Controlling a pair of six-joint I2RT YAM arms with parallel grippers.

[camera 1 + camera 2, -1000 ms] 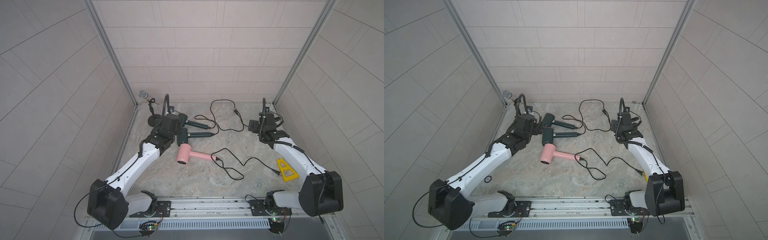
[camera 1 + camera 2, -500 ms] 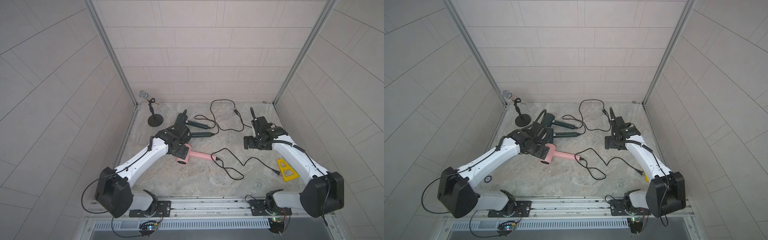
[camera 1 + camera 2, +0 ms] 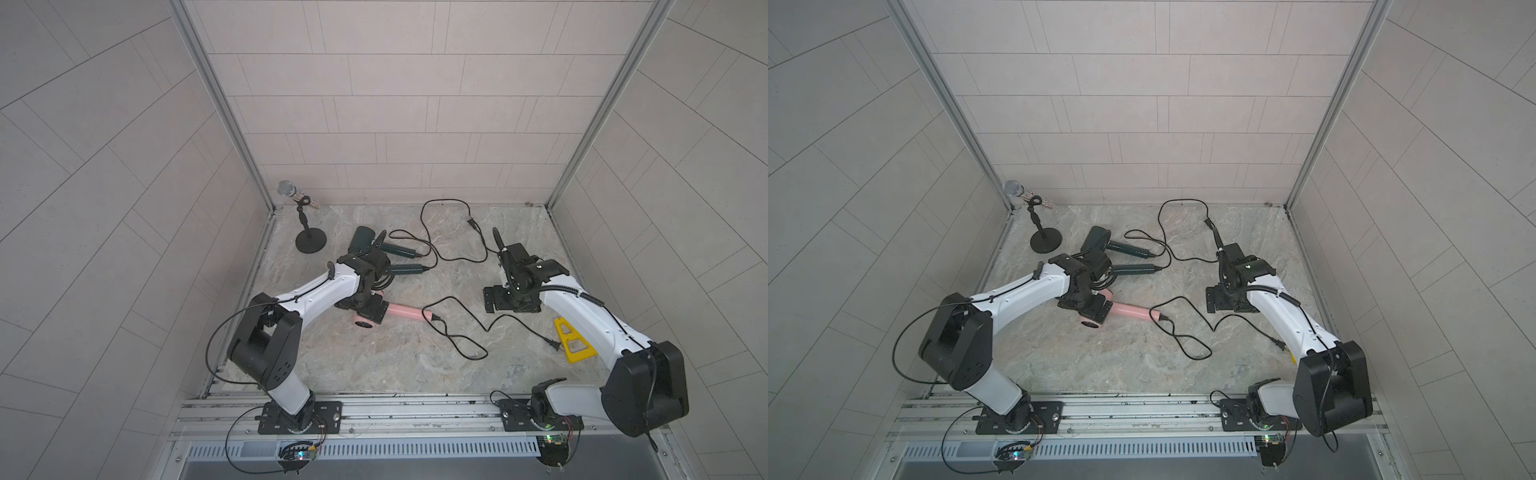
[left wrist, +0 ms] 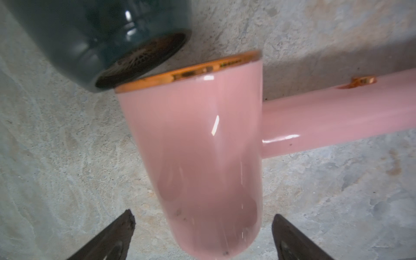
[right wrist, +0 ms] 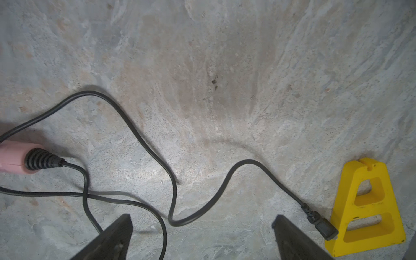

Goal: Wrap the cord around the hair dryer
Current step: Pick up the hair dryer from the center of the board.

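The pink hair dryer (image 3: 405, 311) (image 3: 1133, 311) lies flat on the stone table, handle pointing right. Its black cord (image 3: 457, 336) (image 3: 1183, 340) runs loose in loops from the handle end to a plug (image 3: 550, 343). My left gripper (image 3: 361, 309) (image 4: 202, 218) is open and low over the dryer's barrel (image 4: 198, 146), one finger on each side, with gaps showing. My right gripper (image 3: 511, 299) (image 5: 201, 219) is open above a bend of the cord (image 5: 173, 195), holding nothing. The plug (image 5: 322, 225) lies beside it.
Two dark green hair dryers (image 3: 361, 241) (image 3: 405, 269) lie just behind the pink one, their cord (image 3: 444, 232) trailing to the back. One green barrel (image 4: 90, 40) nearly touches the pink barrel. A microphone stand (image 3: 309, 241) occupies the back left corner. A yellow triangular block (image 3: 571, 343) (image 5: 369, 202) sits by the plug.
Both arms have swung forward from the back of the table. The left gripper has come down over the pink dryer's barrel, and the right has lowered over the loose cord.
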